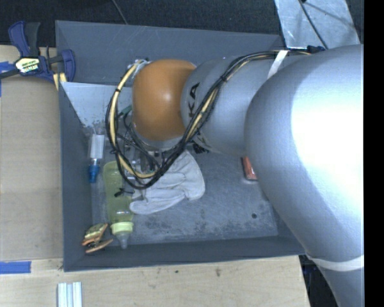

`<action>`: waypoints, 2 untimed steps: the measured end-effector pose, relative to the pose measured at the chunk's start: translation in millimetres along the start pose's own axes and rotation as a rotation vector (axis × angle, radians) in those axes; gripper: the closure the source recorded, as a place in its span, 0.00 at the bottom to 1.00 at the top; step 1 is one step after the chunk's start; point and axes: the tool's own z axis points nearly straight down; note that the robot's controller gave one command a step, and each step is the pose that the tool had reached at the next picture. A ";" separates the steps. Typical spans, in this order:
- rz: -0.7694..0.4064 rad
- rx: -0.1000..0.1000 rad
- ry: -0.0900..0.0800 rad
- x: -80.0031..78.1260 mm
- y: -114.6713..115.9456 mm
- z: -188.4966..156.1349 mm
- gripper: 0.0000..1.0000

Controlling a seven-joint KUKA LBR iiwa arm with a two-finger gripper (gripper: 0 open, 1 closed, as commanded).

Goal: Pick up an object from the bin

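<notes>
1. The end effector is hanging low near the bin's left wall, under its orange cover; whether it is released or clenched I cannot tell
2. It is hovering between a white cloth and a pale green bottle lying along the left wall
3. Nothing is showing as lifted; by my judgement, the grasp and lift are both remaining to do

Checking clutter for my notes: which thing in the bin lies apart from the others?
The reddish-brown piece at the view's right, beside the arm; the cloth, bottle and blue piece bunch at the left.
</notes>
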 end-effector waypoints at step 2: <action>-0.002 0.005 0.002 -1.7 -3.7 -0.2 0.00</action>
